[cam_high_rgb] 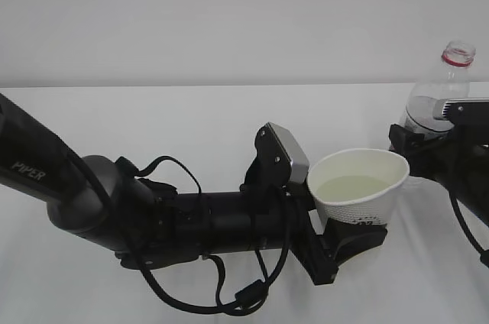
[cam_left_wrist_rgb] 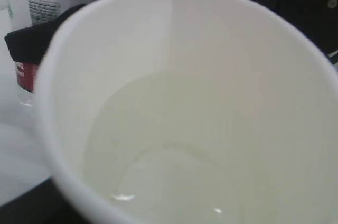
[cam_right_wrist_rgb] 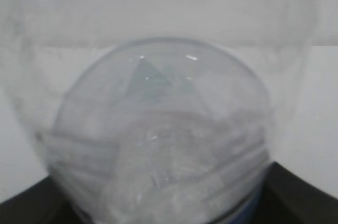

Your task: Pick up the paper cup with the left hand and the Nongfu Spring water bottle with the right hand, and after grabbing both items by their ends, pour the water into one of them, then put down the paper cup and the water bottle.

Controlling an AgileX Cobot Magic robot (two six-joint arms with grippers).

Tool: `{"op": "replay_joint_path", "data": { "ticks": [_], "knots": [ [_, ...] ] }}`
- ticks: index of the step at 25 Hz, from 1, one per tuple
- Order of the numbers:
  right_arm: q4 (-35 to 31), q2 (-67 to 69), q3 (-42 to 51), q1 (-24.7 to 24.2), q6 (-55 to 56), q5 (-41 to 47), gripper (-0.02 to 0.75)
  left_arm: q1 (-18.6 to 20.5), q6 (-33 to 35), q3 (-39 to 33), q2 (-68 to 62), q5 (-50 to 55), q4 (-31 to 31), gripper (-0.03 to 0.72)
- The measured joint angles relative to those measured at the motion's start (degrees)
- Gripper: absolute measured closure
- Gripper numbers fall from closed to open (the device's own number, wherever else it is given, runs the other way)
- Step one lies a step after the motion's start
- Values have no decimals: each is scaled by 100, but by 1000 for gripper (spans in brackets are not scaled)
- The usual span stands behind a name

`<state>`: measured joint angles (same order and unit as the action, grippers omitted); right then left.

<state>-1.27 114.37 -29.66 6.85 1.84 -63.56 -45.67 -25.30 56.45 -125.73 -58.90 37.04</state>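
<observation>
A: Start with the exterior view. Where are the two things?

B: The paper cup sits tilted a little, its base pinched in the left hand, the black gripper at the end of the arm lettered "PIPER". It holds pale water. The Nongfu Spring water bottle stands upright at the far right over the white desk, its lower body among the black parts of the right hand; whether those jaws are clamped or easing off, I cannot tell.

A: How will the cup handle?

B: Thin, soft-walled paper, tapered, with a rolled rim. I'd judge it light but now water-weighted and easy to crush or slop, so a low grip near the stiff base suits it, kept level on the way down.

A: Left wrist view?

B: Almost all cup interior: smooth matte white with one vertical seam, water pooled in the bottom, glinting. Behind the rim, a slice of the bottle with printed label and a red patch. Of the gripper itself, a black finger shows at the bottom left.

A: Right wrist view?

B: The bottle fills it, blurred: clear, ribbed, glossy plastic seen end on. Probably light, springy and slippery; squeezing hard would dent it. The ribbed lower body gives the best purchase. Dark jaws show in the bottom corners here.
</observation>
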Motion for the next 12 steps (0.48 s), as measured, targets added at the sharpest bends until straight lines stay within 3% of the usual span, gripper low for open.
{"op": "replay_joint_path", "data": {
  "ticks": [12],
  "knots": [
    [0, 0, 0, 0, 0, 0, 199, 0, 0, 0, 0, 0, -4, 159]
  ]
}}
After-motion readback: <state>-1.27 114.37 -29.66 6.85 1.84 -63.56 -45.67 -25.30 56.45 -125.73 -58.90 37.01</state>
